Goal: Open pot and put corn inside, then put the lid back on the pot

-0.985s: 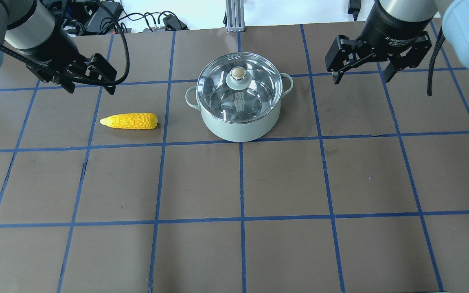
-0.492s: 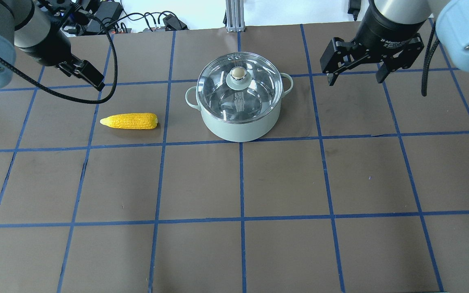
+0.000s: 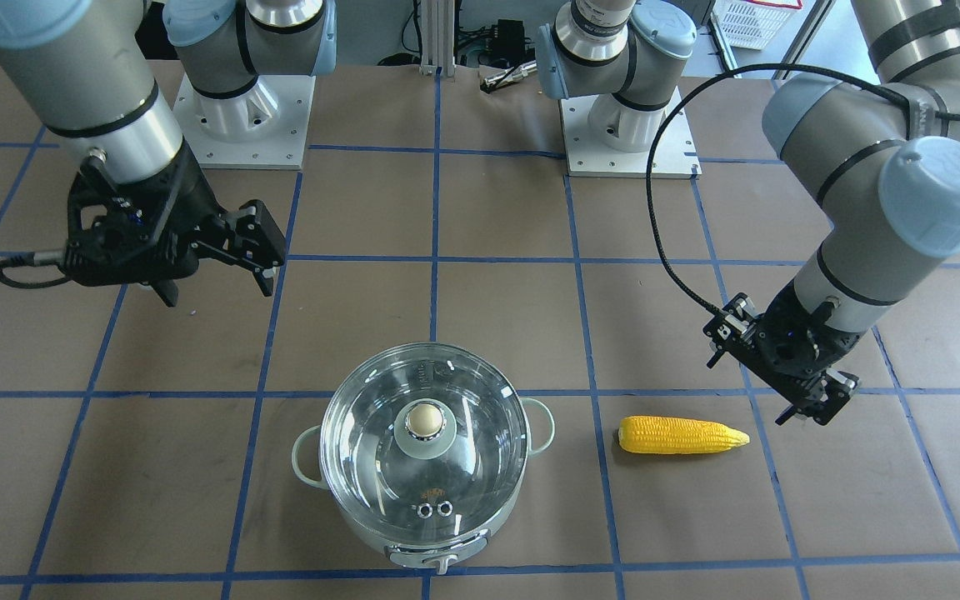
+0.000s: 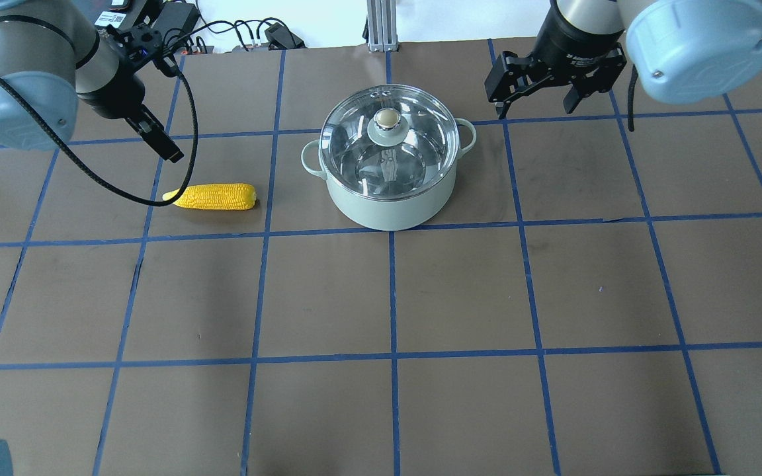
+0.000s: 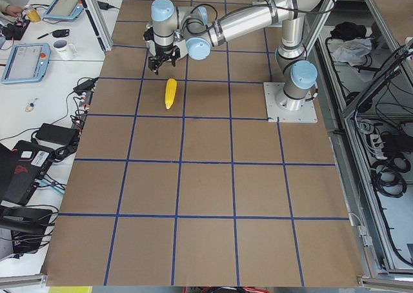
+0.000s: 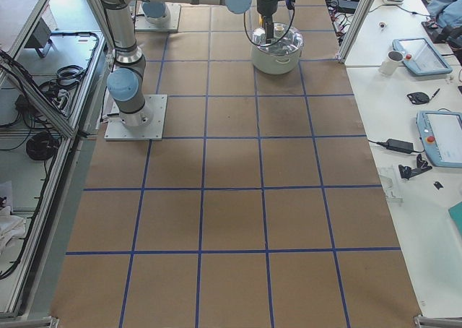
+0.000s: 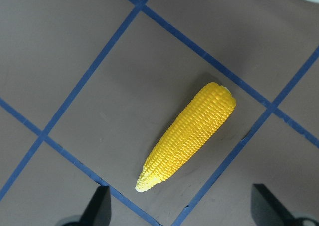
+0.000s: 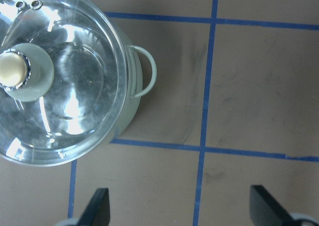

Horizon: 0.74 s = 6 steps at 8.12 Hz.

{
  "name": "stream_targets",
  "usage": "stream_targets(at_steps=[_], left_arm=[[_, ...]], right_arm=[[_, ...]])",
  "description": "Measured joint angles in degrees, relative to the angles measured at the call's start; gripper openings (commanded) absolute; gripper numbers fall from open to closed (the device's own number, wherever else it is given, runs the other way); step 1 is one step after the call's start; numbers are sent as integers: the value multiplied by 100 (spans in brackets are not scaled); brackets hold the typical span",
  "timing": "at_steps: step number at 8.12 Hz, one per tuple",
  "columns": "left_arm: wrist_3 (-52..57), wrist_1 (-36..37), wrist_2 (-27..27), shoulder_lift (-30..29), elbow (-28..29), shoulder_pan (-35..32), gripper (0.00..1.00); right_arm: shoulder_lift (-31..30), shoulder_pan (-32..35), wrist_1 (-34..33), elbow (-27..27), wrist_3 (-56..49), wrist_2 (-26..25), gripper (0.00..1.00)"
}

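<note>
The mint-green pot (image 4: 387, 201) stands at the table's middle back with the clear glass lid (image 4: 414, 142) on it and its cream knob (image 4: 386, 119) on top. It also shows in the front view (image 3: 426, 546) and the right wrist view (image 8: 130, 111). The yellow corn (image 4: 212, 196) lies on the table left of the pot, pointed tip away from it. My left gripper (image 4: 164, 144) is open and empty, hovering just behind the corn's tip; the corn (image 7: 187, 136) lies ahead of its fingers. My right gripper (image 4: 534, 106) is open and empty, above the table right of the pot.
Cables and power bricks (image 4: 176, 26) lie along the far table edge, with an aluminium post (image 4: 378, 26) behind the pot. The two arm bases (image 3: 242, 117) (image 3: 626, 125) stand on the robot's side. Blue tape lines grid the brown table.
My left gripper turned and moved right and down toward the corn's tip. My right gripper moved left toward the pot. Corn, pot and lid have not moved.
</note>
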Motion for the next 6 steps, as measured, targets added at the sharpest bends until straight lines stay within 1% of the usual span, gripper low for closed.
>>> stream_targets(at_steps=[1, 3, 4, 6], left_arm=[[606, 35, -1, -182, -1, 0, 100], [1447, 58, -33, -470, -7, 1, 100], [1780, 62, -140, -614, -8, 1, 100], [2363, 66, -251, -861, -4, 0, 100]], right_arm=[[335, 134, -165, -227, 143, -95, 100], [1096, 734, -468, -870, 1047, -353, 100], [1400, 1026, -741, -1043, 1518, -463, 100], [1826, 1380, -1297, -1133, 2110, -554, 100]])
